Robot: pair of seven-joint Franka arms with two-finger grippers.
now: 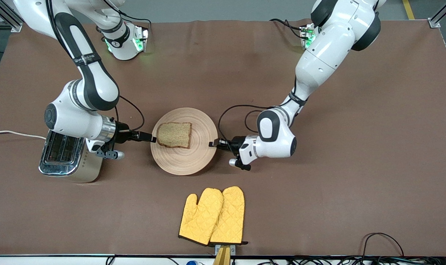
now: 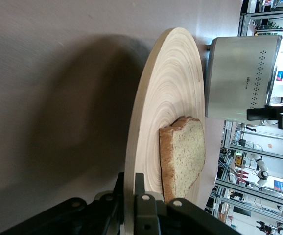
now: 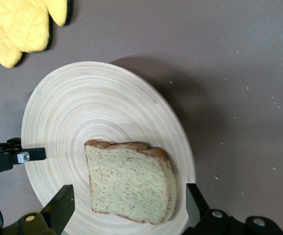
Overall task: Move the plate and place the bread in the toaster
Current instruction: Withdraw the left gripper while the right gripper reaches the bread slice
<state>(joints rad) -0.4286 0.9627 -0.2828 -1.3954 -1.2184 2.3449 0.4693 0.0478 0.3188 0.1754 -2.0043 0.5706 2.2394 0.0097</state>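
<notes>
The round wooden plate (image 1: 186,162) is held a little above mid-table with the brown bread slice (image 1: 174,134) on it. My left gripper (image 1: 212,143) is shut on the plate's rim at the left arm's end; the left wrist view shows the fingers (image 2: 129,178) clamped on the rim of the plate (image 2: 171,98), with a broad shadow under it, and the bread (image 2: 185,156). My right gripper (image 1: 149,138) is open at the plate's toaster end. In the right wrist view its fingers (image 3: 128,205) straddle the bread (image 3: 129,183) without touching it. The toaster (image 1: 66,154) stands beside the plate, toward the right arm's end.
Two yellow oven mitts (image 1: 212,215) lie nearer the front camera than the plate, by the table's edge. The toaster's white cord (image 1: 9,133) runs off toward the right arm's end of the table. Brown tabletop surrounds everything.
</notes>
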